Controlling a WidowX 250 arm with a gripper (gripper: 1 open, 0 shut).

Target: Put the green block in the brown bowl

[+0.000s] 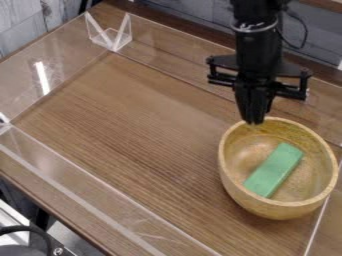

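Starting from the near side, there's some black cabling (24, 238) in the lower left corner, nothing to do with the job. Over at the lower right is the wooden bowl (234, 181), with the green block (274, 171) lying inside it, so I'd call this one basically done. Just past that, the gripper (254, 119) is at the bowl's far rim, closed up with nothing in its grip. Can't tell from this angle if it's touching the rim or just above it.

That's my one worry tbh: if the arm (257, 45) dips or swings toward us, those fingertips could catch the rim and drag or tip the bowl, and the block might slide or even spill out. Straight up and away seems safest. Way back in the upper left there's a clear, wiry-looking holder (110, 35), probably only at risk if the arm sweeps wide that way.
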